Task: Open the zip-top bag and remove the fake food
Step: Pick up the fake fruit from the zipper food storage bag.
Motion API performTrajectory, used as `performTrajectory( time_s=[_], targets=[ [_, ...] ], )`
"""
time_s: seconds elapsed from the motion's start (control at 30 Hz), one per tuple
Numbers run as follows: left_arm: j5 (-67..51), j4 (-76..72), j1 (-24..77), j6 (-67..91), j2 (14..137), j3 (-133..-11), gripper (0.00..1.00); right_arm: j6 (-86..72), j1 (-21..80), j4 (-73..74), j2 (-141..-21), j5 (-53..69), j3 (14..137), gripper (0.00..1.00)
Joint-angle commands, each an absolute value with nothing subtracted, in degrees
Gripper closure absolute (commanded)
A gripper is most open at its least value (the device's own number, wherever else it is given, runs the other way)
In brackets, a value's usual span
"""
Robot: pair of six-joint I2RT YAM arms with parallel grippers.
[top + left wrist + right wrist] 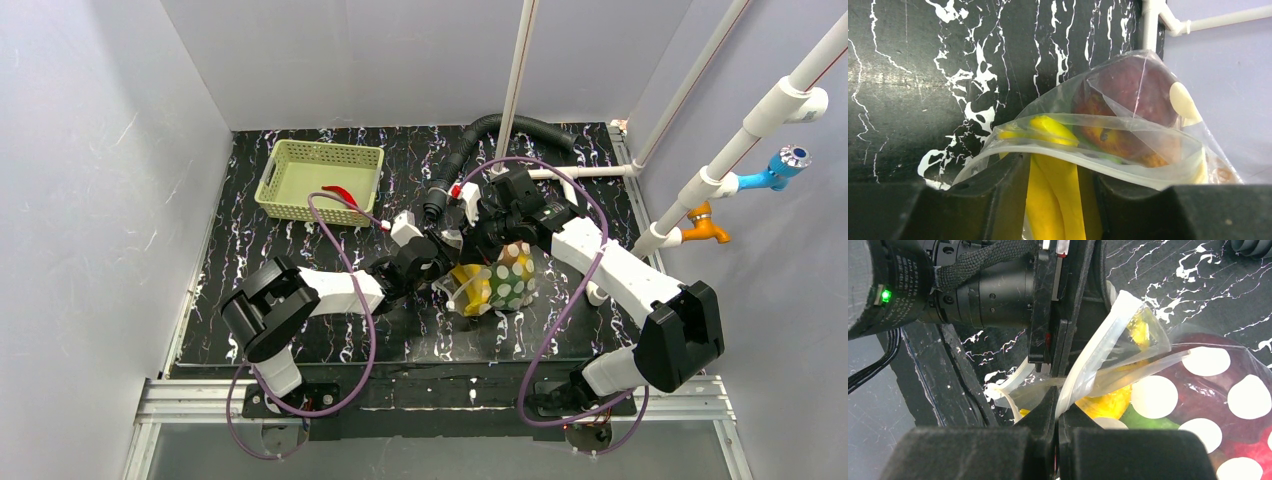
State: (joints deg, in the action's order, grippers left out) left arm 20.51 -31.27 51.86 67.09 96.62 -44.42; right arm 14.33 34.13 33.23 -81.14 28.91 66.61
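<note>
Pale green lattice basket [275,175] at far left of the black marbled table [250,240]; red chili [341,192] lies in it. Left gripper [1058,170]: jaws apart astride the yellow banana [1055,200] at the bag's mouth; cannot tell whether they press it. Zip-top bag [505,285] mid-table between both grippers, a dark red apple [1133,100] inside. Right gripper [1057,410]: jaws closed, pinching the bag's lip.

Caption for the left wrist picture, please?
Left hand straddles a yellow banana at the zip-top bag mouth, red apple inside.
</note>
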Motion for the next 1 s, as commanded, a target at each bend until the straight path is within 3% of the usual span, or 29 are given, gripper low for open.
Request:
performTrajectory(
  time_s=[0.0, 0.27, 0.47, 0.7, 0.97],
  targets=[
    [23.31, -32.42, 51.43, 66.60, 97.00, -44.95, 0.69, 14.85, 34.37, 32.70, -79.39, 31.20, 66.80, 0.99],
    [22.54, -38.54, 51.37, 64.73, 95.67, -43.11, 1.00, 14.99, 34.36, 32.61, -79.16, 30.97, 66.61, 0.99],
    [19.06, -38.83, 51.35, 62.49, 91.15, -40.95, 1.00, 15.51, 34.13, 32.68, -78.22, 29.82, 66.36, 0.99],
    [9.02, -34.64, 51.24, 55.01, 84.90, -40.18, 0.73, 15.96, 33.75, 32.83, -77.65, 29.98, 66.18, 0.99],
    [2.39, -26.72, 51.30, 51.95, 81.27, -39.98, 0.57, 18.89, 33.75, 33.97, -76.32, 32.27, 64.90, 0.99]
  ],
)
